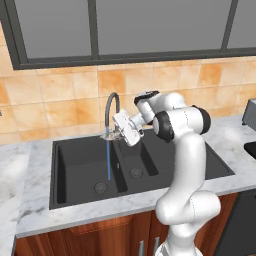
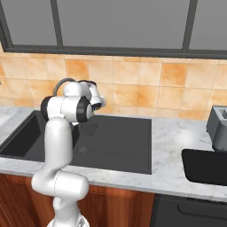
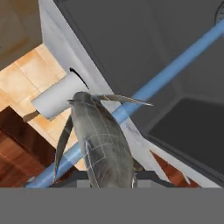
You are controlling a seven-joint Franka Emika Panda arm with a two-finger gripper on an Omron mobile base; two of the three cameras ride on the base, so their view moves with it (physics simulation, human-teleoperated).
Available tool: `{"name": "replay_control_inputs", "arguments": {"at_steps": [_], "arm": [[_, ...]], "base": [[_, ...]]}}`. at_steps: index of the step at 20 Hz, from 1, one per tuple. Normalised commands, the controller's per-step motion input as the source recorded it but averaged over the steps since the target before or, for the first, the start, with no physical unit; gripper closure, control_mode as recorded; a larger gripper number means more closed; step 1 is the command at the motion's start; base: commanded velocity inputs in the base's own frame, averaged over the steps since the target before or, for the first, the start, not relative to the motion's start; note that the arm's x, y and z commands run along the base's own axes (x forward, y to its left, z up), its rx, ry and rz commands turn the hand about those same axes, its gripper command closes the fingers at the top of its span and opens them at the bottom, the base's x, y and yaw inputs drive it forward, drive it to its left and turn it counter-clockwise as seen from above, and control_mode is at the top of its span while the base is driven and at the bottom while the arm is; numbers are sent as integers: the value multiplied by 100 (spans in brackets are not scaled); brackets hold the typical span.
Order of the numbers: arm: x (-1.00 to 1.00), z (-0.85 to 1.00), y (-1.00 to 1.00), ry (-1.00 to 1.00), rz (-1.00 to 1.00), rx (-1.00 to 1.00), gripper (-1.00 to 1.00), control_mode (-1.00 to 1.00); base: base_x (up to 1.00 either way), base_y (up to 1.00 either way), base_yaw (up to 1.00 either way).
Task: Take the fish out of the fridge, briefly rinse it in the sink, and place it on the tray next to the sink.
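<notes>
The grey-silver fish (image 3: 103, 140) is clamped between the fingers of my gripper (image 3: 110, 176), head pointing away from the hand. A blue water stream (image 3: 175, 68) runs just behind the fish, touching its side. In the left base view my gripper (image 1: 114, 133) holds the fish (image 1: 108, 135) right under the spout of the gooseneck tap (image 1: 110, 105). Water (image 1: 108, 160) falls into the left basin of the black sink (image 1: 80, 165). The black tray (image 2: 206, 166) lies on the counter to the right of the sink (image 2: 115, 137).
A grey appliance (image 2: 218, 126) stands behind the tray. The marble counter (image 1: 30, 200) surrounds the sink, with a tiled wall (image 1: 60, 100) and a window behind. My own arm (image 2: 60, 133) hides the right part of the left basin in the right base view.
</notes>
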Motion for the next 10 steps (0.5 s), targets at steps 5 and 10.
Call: {"name": "replay_control_inputs", "arguments": {"at_steps": [5, 10], "arm": [[64, 0, 0, 15, -11, 0, 100, -100], [2, 0, 4, 8, -1, 0, 100, -100]], "base": [[0, 0, 0], [0, 0, 0]]}}
